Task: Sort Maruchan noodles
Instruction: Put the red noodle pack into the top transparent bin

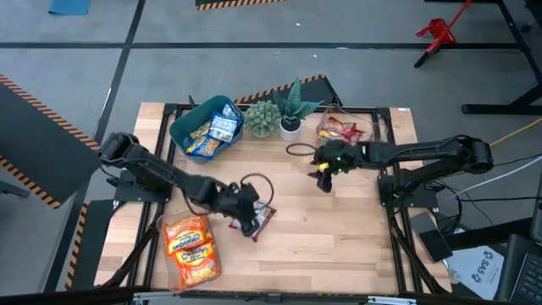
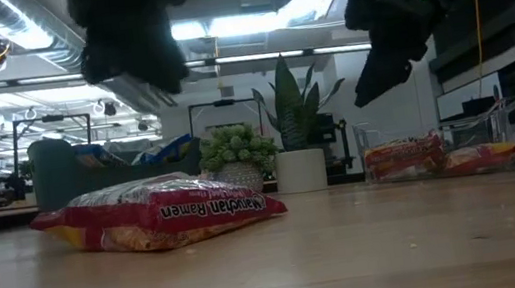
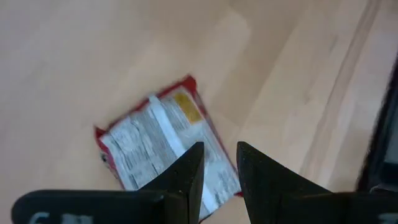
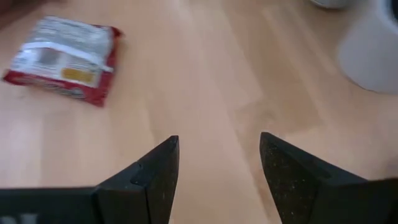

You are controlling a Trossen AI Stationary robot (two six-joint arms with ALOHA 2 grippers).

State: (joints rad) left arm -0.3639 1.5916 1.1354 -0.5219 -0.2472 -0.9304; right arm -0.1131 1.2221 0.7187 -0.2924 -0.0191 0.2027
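Note:
A red Maruchan noodle packet [image 1: 266,215] lies flat on the wooden table, its white printed back up [image 3: 165,146]; the low view shows its side [image 2: 161,214]. My left gripper [image 3: 219,149] hovers well above the packet's near end [image 1: 251,227], fingers a little apart, with nothing between them. My right gripper [image 4: 219,140] hangs open over bare table right of centre [image 1: 324,181], well away from the packet [image 4: 62,59].
At the far left, a teal bin [image 1: 180,129] holds blue-yellow packets. A clear tub [image 1: 378,127] at the far right holds red ones, and orange packets [image 1: 191,246] lie at the near left. Two potted plants [image 1: 275,117] stand at the far middle.

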